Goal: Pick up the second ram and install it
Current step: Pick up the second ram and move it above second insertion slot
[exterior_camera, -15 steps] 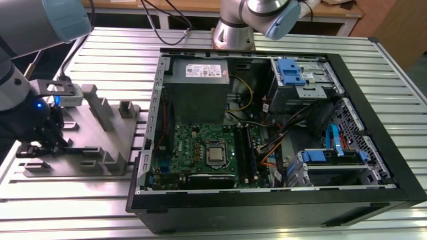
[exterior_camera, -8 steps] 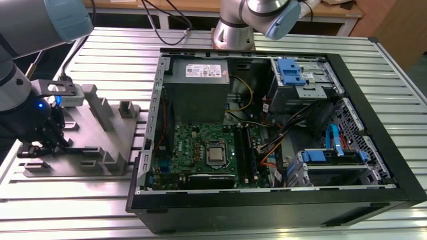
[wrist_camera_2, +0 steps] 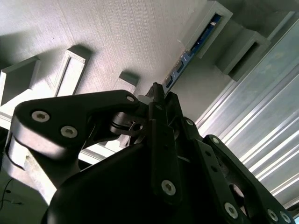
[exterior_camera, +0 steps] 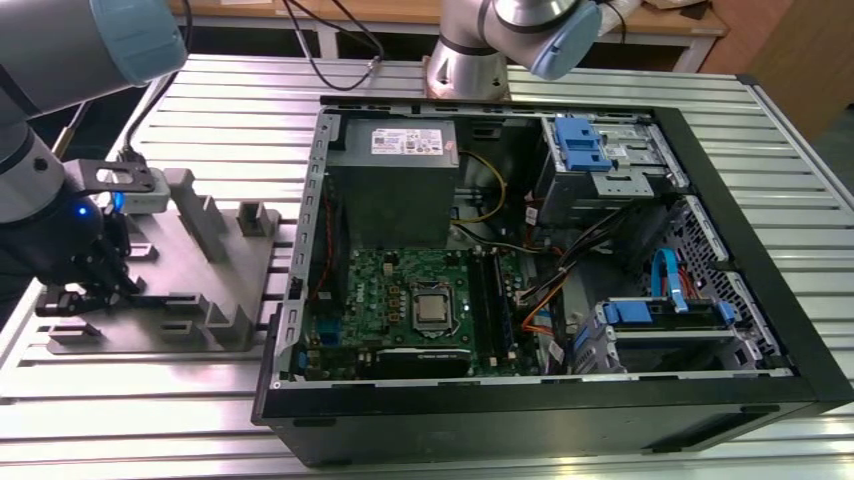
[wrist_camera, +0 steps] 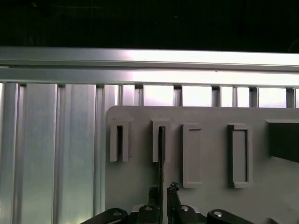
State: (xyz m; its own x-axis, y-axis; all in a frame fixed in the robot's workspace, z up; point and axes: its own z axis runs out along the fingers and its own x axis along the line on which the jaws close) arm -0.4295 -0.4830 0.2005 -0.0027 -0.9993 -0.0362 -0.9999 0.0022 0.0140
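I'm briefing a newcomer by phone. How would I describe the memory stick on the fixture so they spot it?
At the exterior view's left, beside the open computer case, lies a grey fixture plate with a row of small slotted holders. The second ram stands on edge in one holder, at the gripper. It alone is a thin dark strip reaching past its holder.
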